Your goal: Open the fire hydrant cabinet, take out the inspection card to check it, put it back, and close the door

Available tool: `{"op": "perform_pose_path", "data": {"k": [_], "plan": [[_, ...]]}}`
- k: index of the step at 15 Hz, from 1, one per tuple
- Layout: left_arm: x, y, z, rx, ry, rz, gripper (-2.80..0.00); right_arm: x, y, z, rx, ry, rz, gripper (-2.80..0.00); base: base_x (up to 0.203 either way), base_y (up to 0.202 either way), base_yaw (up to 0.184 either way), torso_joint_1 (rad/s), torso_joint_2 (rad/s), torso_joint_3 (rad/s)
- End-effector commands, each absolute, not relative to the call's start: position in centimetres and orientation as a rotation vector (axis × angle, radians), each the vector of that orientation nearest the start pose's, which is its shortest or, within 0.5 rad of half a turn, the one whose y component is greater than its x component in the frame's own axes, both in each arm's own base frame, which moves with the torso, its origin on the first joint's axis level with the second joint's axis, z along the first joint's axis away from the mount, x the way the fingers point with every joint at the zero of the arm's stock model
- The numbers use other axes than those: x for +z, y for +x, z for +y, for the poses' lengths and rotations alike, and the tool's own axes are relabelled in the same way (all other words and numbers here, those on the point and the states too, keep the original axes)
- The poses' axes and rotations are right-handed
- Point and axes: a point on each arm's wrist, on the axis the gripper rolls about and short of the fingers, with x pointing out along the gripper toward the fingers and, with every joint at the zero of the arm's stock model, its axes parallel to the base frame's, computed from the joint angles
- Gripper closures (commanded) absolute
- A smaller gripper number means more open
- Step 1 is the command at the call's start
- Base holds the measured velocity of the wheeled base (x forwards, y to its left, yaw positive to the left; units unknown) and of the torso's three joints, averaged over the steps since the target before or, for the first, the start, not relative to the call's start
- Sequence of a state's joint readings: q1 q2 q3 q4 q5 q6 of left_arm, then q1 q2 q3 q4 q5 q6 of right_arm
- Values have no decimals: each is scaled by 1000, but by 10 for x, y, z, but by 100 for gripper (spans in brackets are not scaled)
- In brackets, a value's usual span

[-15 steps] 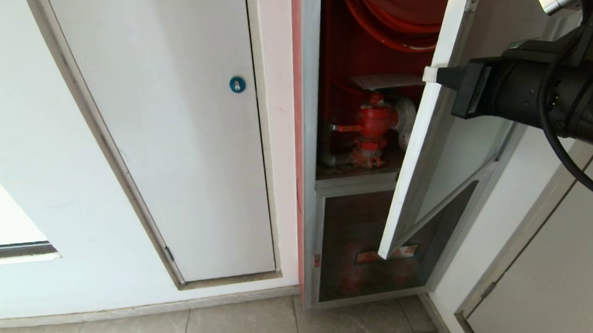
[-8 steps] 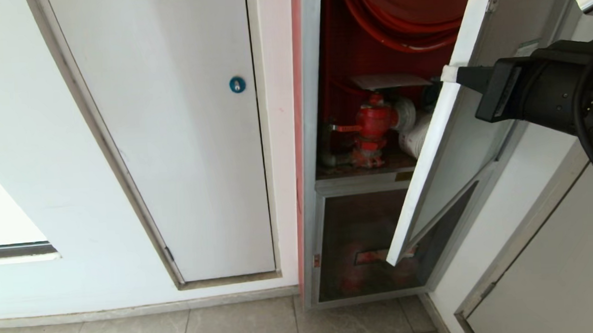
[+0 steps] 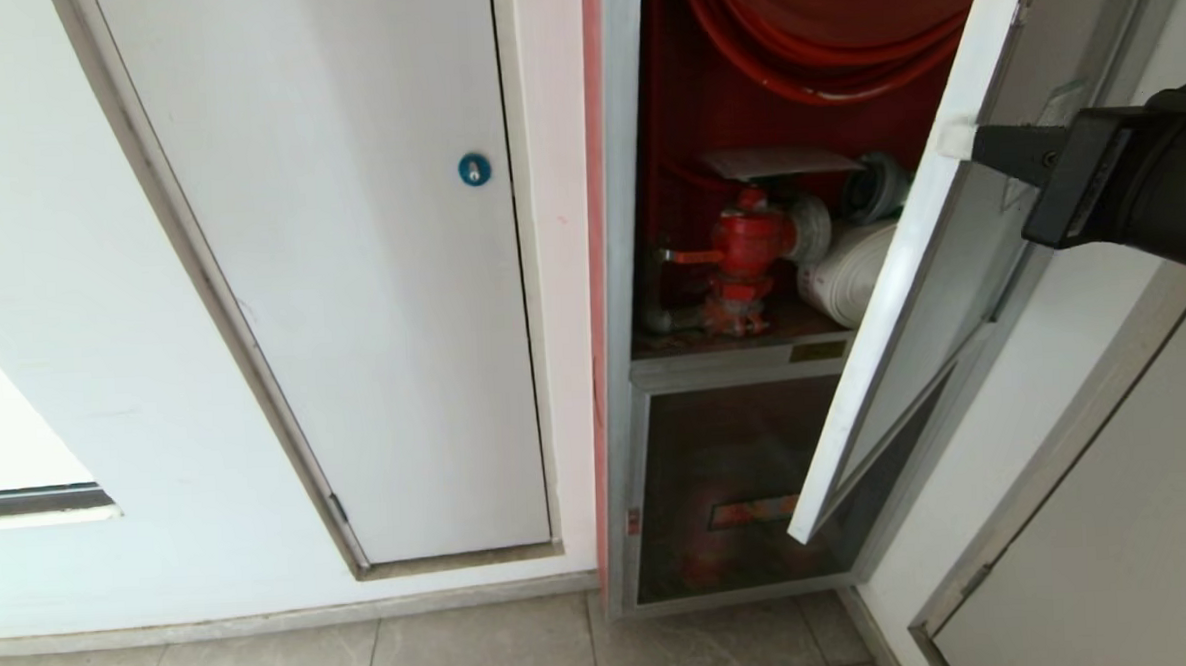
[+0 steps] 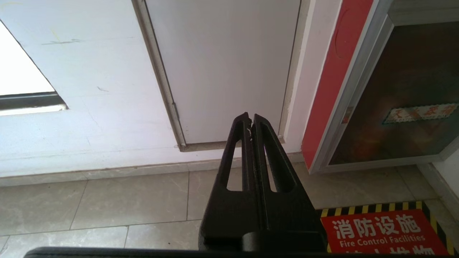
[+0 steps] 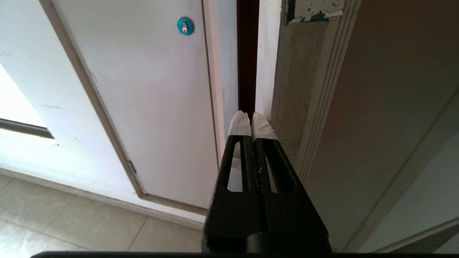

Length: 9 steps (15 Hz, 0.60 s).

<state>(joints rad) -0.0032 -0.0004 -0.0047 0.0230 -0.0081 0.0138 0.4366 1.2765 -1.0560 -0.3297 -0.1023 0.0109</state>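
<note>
The fire hydrant cabinet (image 3: 622, 272) stands open, with its red interior showing. Inside are the red hose reel (image 3: 820, 33), the red valve (image 3: 744, 246) and the white rolled hose (image 3: 846, 277). The inspection card (image 3: 781, 162), pale and flat, lies just above the valve. The door (image 3: 950, 257) is swung out to the right. My right gripper (image 3: 957, 141) is shut, its white-taped tips against the door's free edge. In the right wrist view the right gripper (image 5: 250, 118) sits beside the door's edge (image 5: 264, 64). My left gripper (image 4: 250, 117) is shut and empty, well above the floor.
A plain white panel door with a blue round lock (image 3: 474, 168) fills the wall left of the cabinet. Below the open compartment is a dark glass panel with a red strip label (image 3: 751, 511). A red floor sign (image 4: 380, 233) lies before it. A side wall (image 3: 1111, 511) closes in on the right.
The door has swung further open to the right, with my right gripper moving right along with its edge. More of the interior shows, including the white rolled hose. The left arm has not moved.
</note>
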Motion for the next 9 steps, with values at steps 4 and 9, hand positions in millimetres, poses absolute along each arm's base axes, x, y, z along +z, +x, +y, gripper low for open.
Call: {"op": "perform_pose_path", "data": {"k": [4, 9], "plan": [[74, -23, 0, -11, 14, 17, 0, 338, 169, 76, 336, 42, -115, 0, 0, 0, 0, 0, 0, 0], [74, -23, 0, -12, 14, 17, 0, 333, 167, 88, 440, 35, -95, 0, 0, 0, 0, 0, 0, 0]]}}
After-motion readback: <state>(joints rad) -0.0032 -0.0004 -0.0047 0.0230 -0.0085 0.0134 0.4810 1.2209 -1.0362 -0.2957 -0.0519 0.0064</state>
